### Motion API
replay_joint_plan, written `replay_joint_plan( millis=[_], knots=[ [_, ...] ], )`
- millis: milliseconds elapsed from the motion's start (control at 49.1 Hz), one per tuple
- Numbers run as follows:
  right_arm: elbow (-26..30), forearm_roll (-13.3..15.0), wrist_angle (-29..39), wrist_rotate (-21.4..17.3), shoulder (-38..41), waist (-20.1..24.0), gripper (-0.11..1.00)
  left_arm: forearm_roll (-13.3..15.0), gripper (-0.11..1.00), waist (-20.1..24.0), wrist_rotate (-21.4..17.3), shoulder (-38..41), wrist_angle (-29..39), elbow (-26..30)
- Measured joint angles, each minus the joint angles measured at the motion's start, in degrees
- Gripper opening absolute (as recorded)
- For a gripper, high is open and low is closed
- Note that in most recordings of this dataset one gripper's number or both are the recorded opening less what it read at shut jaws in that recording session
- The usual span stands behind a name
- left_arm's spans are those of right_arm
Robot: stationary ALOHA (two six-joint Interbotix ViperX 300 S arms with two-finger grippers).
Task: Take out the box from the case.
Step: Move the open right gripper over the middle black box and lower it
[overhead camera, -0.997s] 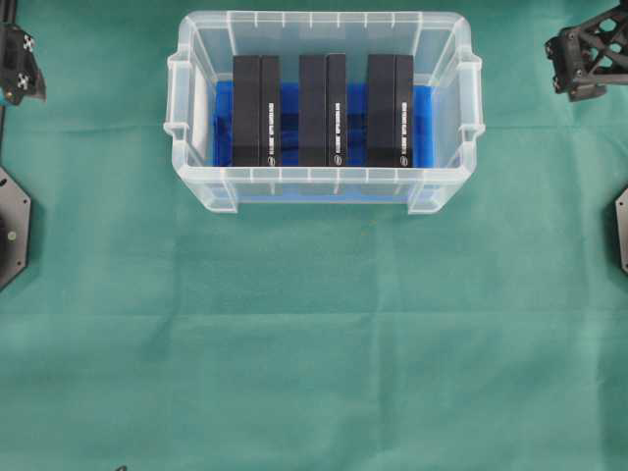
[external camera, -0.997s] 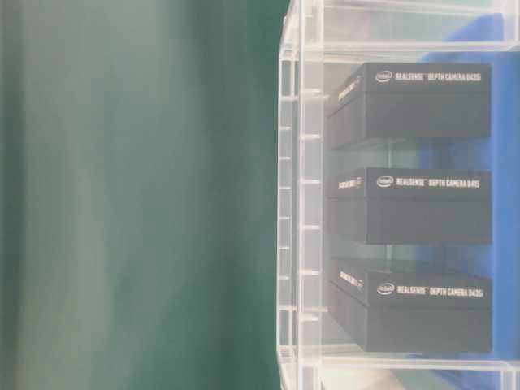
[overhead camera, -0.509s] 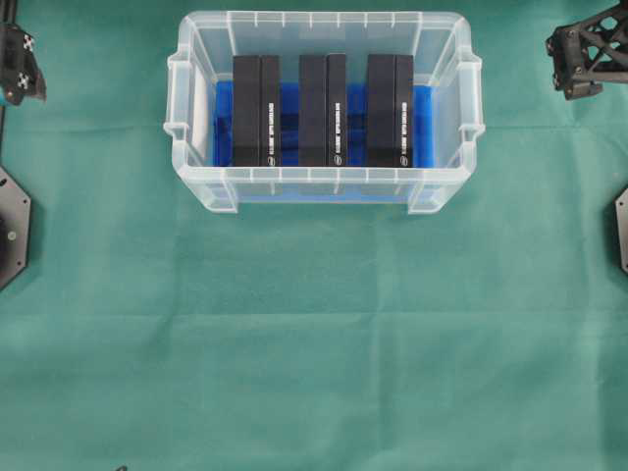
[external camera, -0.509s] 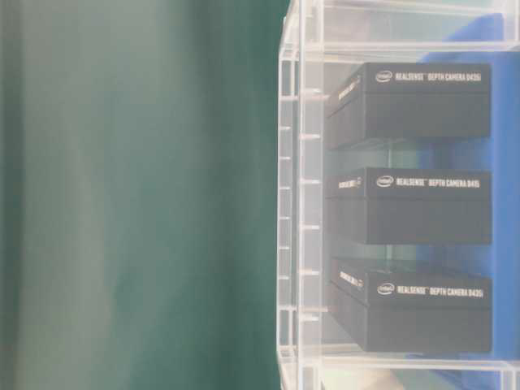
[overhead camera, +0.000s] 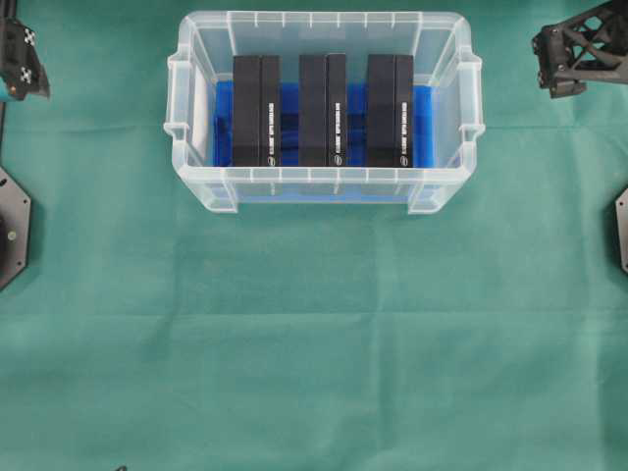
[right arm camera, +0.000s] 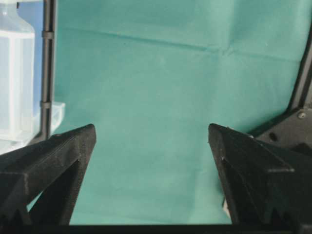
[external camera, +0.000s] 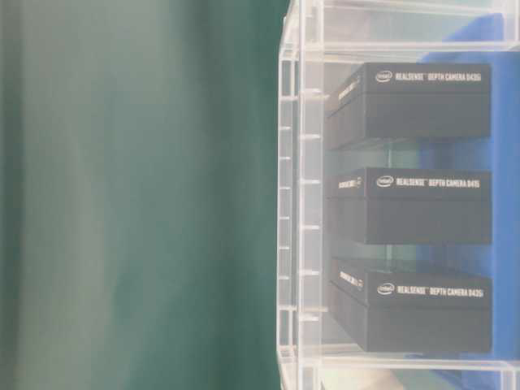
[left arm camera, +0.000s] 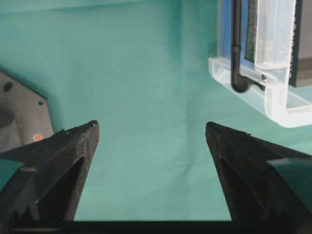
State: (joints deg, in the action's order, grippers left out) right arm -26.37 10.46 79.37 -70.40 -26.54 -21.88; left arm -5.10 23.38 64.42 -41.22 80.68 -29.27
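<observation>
The case is a clear plastic tub with a blue cloth on its bottom, standing at the back middle of the green cloth. Three black boxes stand on edge inside, side by side: left, middle and right. The table-level view shows them through the case wall, one above another in the picture. My left gripper hangs open and empty left of the case, at the far left edge. My right gripper is open and empty, right of the case.
A green cloth covers the table. Black base plates sit at the left edge and the right edge. A case corner shows in the left wrist view and a case wall in the right wrist view.
The right gripper has shifted a little left and toward the back. The left gripper has not moved. The case and boxes have not moved.
</observation>
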Motion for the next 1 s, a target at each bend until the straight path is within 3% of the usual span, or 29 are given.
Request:
replay_joint_plan(
  millis=[468, 997],
  knots=[
    [8.7, -1.14, -4.92, -2.99, 11.16, 1.85, 0.94, 0.09, 0.9, 0.0, 0.18, 0.0, -0.18, 0.0],
    [27.25, -1.23, -5.1, -5.71, 28.13, 6.77, 0.94, 0.62, 0.9, 0.0, -0.26, 0.0, 0.09, 0.0]
  ],
)
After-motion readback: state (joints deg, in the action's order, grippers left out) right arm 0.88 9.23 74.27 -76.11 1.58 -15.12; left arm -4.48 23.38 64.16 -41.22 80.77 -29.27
